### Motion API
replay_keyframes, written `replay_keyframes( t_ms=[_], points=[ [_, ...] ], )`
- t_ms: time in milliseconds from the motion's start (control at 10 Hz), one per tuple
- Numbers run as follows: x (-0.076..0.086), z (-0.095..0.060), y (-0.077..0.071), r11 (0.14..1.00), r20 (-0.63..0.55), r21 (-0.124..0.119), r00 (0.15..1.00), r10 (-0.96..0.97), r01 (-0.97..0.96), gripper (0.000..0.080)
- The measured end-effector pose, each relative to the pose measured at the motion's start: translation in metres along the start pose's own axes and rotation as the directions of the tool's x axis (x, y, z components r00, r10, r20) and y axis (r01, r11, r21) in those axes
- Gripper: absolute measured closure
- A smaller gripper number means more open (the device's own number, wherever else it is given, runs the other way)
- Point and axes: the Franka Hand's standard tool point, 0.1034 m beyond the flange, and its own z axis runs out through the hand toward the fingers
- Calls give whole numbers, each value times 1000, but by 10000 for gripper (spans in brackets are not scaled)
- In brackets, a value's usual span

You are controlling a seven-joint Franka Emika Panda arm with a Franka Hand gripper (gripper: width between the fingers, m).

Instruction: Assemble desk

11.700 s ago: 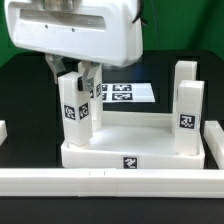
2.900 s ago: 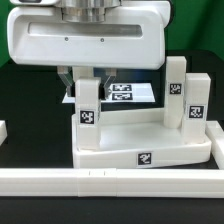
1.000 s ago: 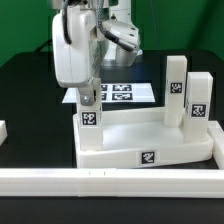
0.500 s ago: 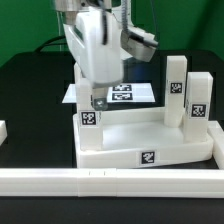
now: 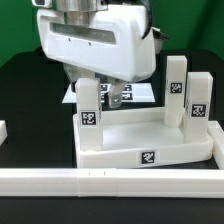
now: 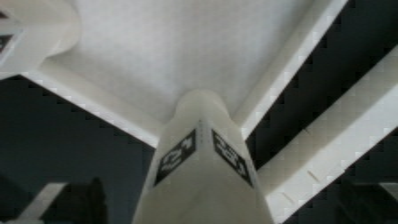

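Four legs stand upright on the tabletop (image 5: 150, 140). Near-corner leg (image 5: 89, 108) on exterior view's left, long axis vertical, sits directly beneath the gripper (image 5: 102, 95). Jaws spread wide either side, gripping nothing; next move likely straight up.

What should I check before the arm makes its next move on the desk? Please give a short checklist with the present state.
1. End effector open: ok.
2. Near leg upright in its tabletop corner: ok.
3. Fingers clear of that leg: cannot tell, they stand close beside it.
4. Two legs on the exterior view's right upright: ok.
5. Leg fully seated in its socket: cannot tell.
6. Fourth leg mounted: ok, it stands behind the near leg.
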Motion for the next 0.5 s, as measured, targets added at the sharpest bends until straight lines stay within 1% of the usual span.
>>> replay_keyframes(
  t_ms=[200, 500],
  points=[
    [0, 0, 0, 986, -1, -4, 986, -169, 169, 151],
    [2, -1, 2, 926, -1, -10, 926, -378, 378, 151]
  ],
)
